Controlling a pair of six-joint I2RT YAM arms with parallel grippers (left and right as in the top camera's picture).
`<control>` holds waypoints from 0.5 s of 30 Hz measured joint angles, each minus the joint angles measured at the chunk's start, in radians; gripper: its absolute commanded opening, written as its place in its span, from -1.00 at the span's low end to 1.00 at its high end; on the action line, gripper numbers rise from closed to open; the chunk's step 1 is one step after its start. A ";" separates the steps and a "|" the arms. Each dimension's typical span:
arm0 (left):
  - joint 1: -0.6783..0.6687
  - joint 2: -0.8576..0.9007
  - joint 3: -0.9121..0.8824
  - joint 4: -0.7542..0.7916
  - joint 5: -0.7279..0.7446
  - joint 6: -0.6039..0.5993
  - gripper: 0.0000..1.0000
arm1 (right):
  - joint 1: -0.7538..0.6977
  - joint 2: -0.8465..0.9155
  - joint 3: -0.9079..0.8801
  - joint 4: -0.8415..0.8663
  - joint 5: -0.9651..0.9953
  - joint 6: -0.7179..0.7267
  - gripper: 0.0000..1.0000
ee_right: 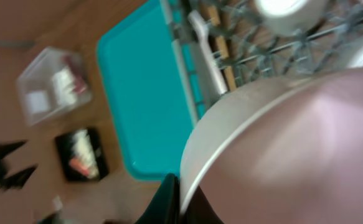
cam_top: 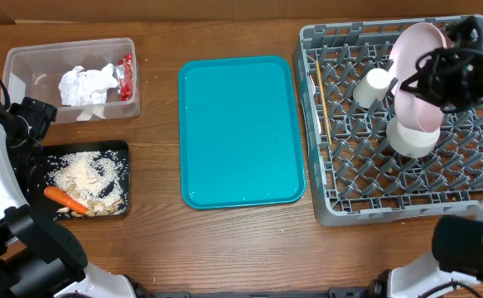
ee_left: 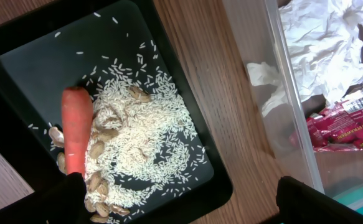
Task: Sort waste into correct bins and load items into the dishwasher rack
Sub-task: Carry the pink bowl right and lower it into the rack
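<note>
1. At my right wrist, the right gripper [ee_right: 182, 199] clamps the plate [cam_top: 415, 58] by its rim, tilted on edge for racking.
2. Below waits the dishwasher rack [cam_top: 390, 213].
3. Far left, my left gripper [ee_left: 190, 199] gapes empty over the black tray [ee_left: 19, 68], where the carrot [ee_left: 76, 127] lies.

Blur is smearing the right wrist view; the plate [ee_right: 281, 143] is running past its edges; the right arm [cam_top: 465, 70] is covering a corner of the rack [cam_top: 390, 213].
</note>
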 measured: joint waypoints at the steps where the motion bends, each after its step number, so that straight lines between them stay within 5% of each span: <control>1: 0.000 0.000 0.000 0.000 0.000 0.000 1.00 | -0.016 -0.013 -0.033 0.000 -0.050 -0.040 -0.92; 8: 0.000 0.000 0.000 0.001 -0.002 0.000 1.00 | -0.103 -0.050 -0.522 0.007 -0.541 -0.481 -0.92; 15: 0.000 0.000 0.000 0.001 -0.003 0.000 1.00 | -0.109 -0.050 -0.820 0.112 -0.717 -0.709 -0.92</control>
